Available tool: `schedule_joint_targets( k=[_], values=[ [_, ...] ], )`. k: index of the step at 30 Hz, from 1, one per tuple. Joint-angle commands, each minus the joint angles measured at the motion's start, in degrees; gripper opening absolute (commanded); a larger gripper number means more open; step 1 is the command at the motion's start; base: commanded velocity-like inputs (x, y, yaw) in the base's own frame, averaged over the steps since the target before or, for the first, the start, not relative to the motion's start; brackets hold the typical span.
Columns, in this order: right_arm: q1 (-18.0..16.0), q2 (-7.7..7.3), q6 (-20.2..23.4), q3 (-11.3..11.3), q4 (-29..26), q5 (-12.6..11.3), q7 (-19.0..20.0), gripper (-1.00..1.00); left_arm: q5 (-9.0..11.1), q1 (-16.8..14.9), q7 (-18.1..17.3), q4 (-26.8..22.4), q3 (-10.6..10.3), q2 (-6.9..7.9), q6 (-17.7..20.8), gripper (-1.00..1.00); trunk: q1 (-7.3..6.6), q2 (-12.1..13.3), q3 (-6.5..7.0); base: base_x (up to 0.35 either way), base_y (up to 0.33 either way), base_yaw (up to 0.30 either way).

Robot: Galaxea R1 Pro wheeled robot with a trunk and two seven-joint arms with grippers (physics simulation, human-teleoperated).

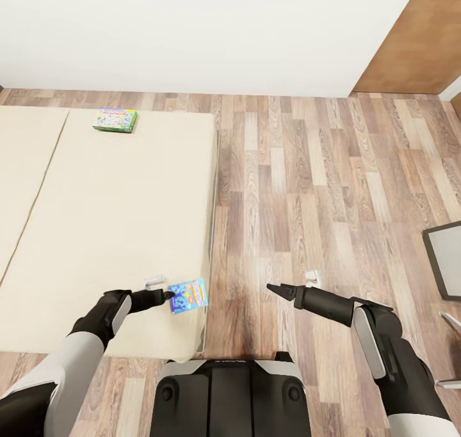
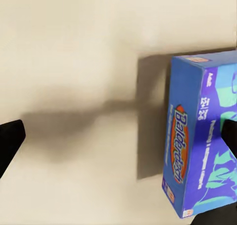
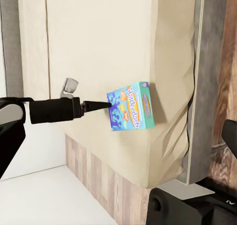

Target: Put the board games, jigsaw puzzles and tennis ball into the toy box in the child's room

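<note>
Head view — beige bed, plank floor.

Blue board game with purple-white art; green-edged board game, red lettering; beige bed; brown plank floor.

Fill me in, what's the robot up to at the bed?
The left gripper is at the blue board game near the bed corner nearest the robot, tips against its edge; whether it has a grip isn't clear. The wrist view shows the box between widely spread fingers. The green board game lies untouched at the bed's far edge. The right gripper hovers over the floor, holding nothing.
</note>
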Motion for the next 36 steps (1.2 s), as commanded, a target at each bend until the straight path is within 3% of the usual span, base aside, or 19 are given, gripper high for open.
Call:
schedule_joint_targets(
  k=[1,13,20,21,36],
  values=[
    [-0.02,0.00,0.30,-0.05,-0.01,-0.08,0.13,1.00,-0.43,-0.02,0.04,-0.11,0.50,-0.02,0.08,1.00,0.05,-0.08,-0.06,0.000,0.000,0.000],
    [-0.02,-0.07,0.31,-0.08,-0.01,-0.09,0.13,1.00,5.12,-0.02,2.39,-0.10,-0.51,0.04,0.12,1.00,0.05,-0.08,-0.06,0.000,0.000,0.000],
    [-0.02,-0.08,0.29,-0.08,-0.01,-0.07,0.13,1.00,5.79,-0.02,2.39,-0.10,-0.32,0.04,-0.33,1.00,0.05,-0.08,-0.06,0.000,-0.006,0.000],
    [-0.02,-0.08,0.29,-0.08,-0.01,-0.05,0.13,1.00,-0.55,-0.02,2.39,-0.10,0.63,0.04,-0.33,1.00,0.05,-0.08,-0.06,0.000,-0.058,0.000],
    [-0.02,-0.08,0.28,-0.08,-0.01,-0.06,0.11,1.00,-0.54,-0.02,2.31,-0.10,0.55,0.01,-0.42,1.00,0.05,-0.08,-0.06,0.000,-0.064,0.000]
  ],
)
